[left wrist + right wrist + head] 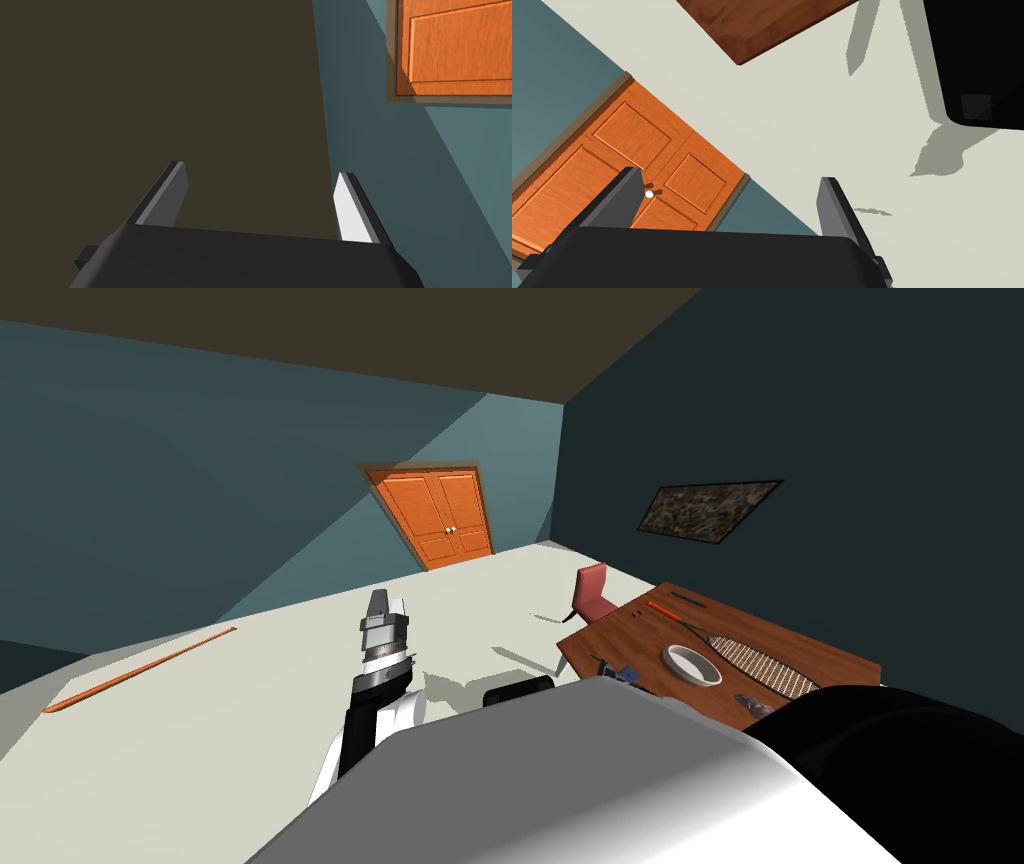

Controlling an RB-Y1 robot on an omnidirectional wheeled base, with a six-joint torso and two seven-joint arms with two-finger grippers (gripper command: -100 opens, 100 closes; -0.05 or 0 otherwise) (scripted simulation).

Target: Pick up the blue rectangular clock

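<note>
Blue clock [628, 674] rt of L end effector [381, 600]

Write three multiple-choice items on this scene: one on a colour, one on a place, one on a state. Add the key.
1. What colour is the double door?
A) white
B) orange
C) green

2. Where does the blue clock lie?
A) on the wooden table, near the white bowl
B) on the floor by the door
C) on a shelf

3. How does the left gripper stand?
A) shut on the clock
B) shut on the bowl
C) open, holding nothing

Key:
1 B: the head view and both wrist views show its panels as orange.
2 A: the head view shows it at the table's near edge, a little way from the bowl.
3 C: the left wrist view shows its two fingers well apart with nothing between them.
</note>
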